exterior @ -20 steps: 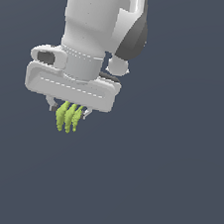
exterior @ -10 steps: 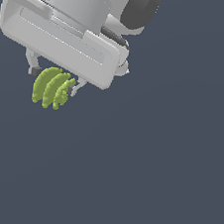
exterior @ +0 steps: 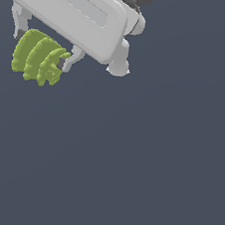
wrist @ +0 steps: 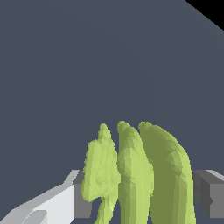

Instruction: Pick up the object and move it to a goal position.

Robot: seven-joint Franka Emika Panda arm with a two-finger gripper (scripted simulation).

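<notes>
The object [exterior: 37, 57] is a lime-green lumpy piece of three ridged, toothed discs side by side. It hangs between the fingers of my white gripper [exterior: 42, 50] at the upper part of the exterior view's left. The gripper is shut on it, one finger [exterior: 18, 22] on each side. In the wrist view the object [wrist: 140, 175] fills the lower middle, with a grey pad [wrist: 82, 199] pressed against one side and the other pad [wrist: 212, 192] against the opposite side.
A plain dark grey-blue surface [exterior: 142, 168] lies below and around the gripper. The white hand body [exterior: 73, 9] and a round white knob [exterior: 118, 65] reach across the top of the exterior view.
The gripper has moved with the object toward the exterior view's left and upward, and looms larger. The object stays held between the fingers.
</notes>
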